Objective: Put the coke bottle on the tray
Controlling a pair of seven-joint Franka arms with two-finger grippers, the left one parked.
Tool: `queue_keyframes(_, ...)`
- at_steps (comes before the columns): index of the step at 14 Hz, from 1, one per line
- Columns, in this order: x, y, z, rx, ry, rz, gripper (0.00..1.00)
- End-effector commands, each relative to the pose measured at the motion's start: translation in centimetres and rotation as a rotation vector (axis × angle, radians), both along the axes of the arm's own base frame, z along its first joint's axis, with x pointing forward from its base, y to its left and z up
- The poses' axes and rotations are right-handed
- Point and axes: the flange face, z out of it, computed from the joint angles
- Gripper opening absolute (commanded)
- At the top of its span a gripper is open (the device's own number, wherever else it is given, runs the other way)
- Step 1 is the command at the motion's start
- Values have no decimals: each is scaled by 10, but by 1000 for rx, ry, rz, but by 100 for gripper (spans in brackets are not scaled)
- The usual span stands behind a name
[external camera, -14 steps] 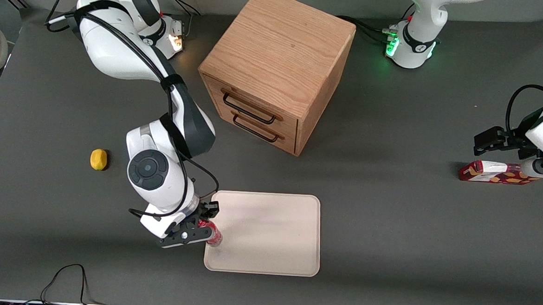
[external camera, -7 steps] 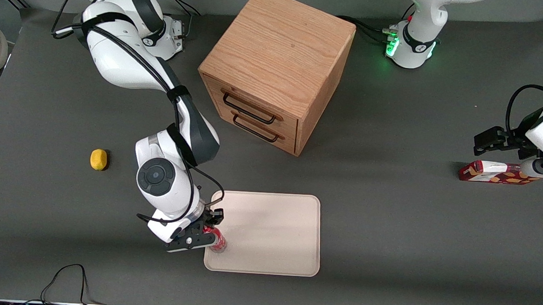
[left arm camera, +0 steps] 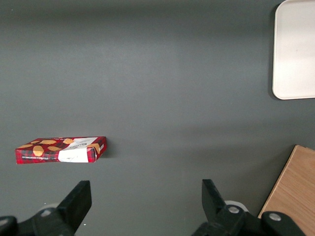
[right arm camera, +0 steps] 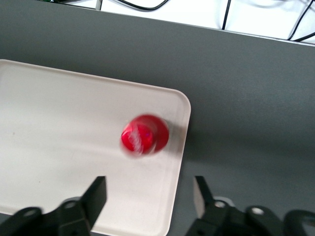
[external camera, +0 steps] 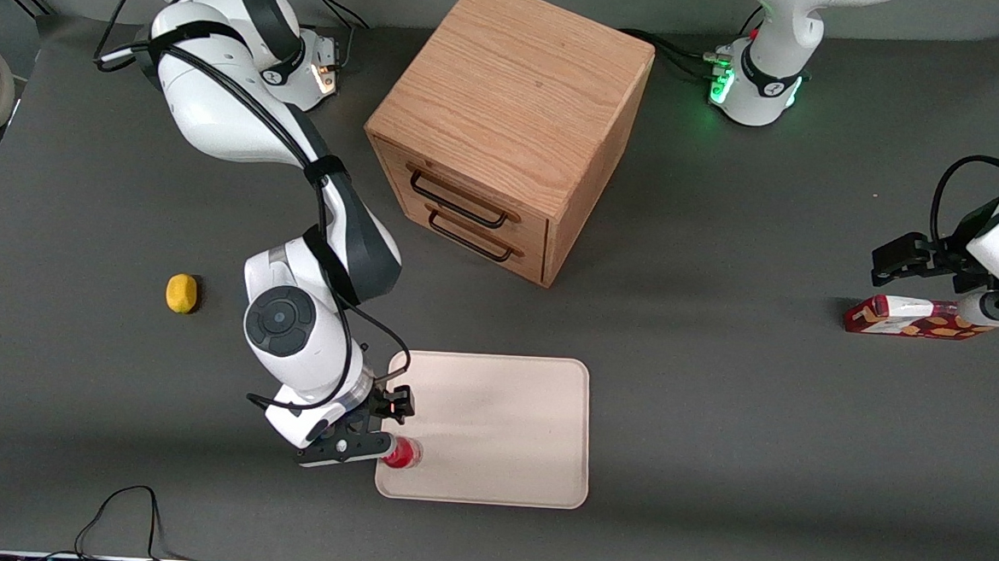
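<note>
Coke bottle (right arm camera: 144,135) stood upright near tray (external camera: 500,426) corner, close to rim. Your gripper (right arm camera: 150,199) hung above it, fingers apart. Risk: sideways retreat could topple bottle onto surface.

A light oak wooden cabinet (external camera: 507,127) with two drawers and black wire handles stands on the dark grey worktop (external camera: 714,429). A small yellow lemon (external camera: 181,293) lies toward the working arm's end from the cabinet, and a flat red snack carton with orange shapes (external camera: 908,318) toward the parked arm's end.
</note>
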Motion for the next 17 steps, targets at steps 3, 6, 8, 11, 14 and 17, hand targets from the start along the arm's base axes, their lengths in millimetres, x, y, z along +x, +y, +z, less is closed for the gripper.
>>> queue_keyframes(3,3,0,4,-5,-20,-27,100)
queue_keyframes(6,3,0,3,-5,-19,-27,100)
queue_keyframes(8,3,0,4,-7,-20,-27,100)
queue_keyframes(11,-8,-15,31,-54,66,-35,100)
queue_keyframes(14,-18,-92,87,-15,210,-65,100)
queue_keyframes(17,-47,-174,140,-12,247,-103,100)
